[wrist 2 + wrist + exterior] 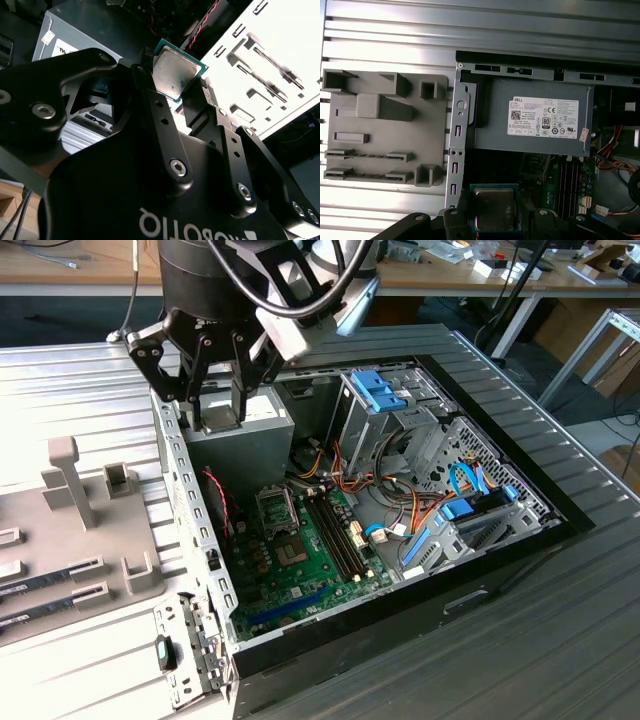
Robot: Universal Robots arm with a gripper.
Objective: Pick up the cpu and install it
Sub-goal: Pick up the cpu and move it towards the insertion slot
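The black metal gripper [175, 80] is clamped on the cpu [494, 209], a thin flat square with a dull silvery lid and a green rim; it hangs above the open computer case [186, 490], over the corner holding the boxy grey power supply [492, 115]; the case rests on a ribbed metal surface [70, 390].

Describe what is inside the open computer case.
Inside the computer case: a grey power supply, green motherboard with its silvery socket frame, drive cages and coloured cables. The gripper, holding the cpu, covers part of the power supply in the exterior view.
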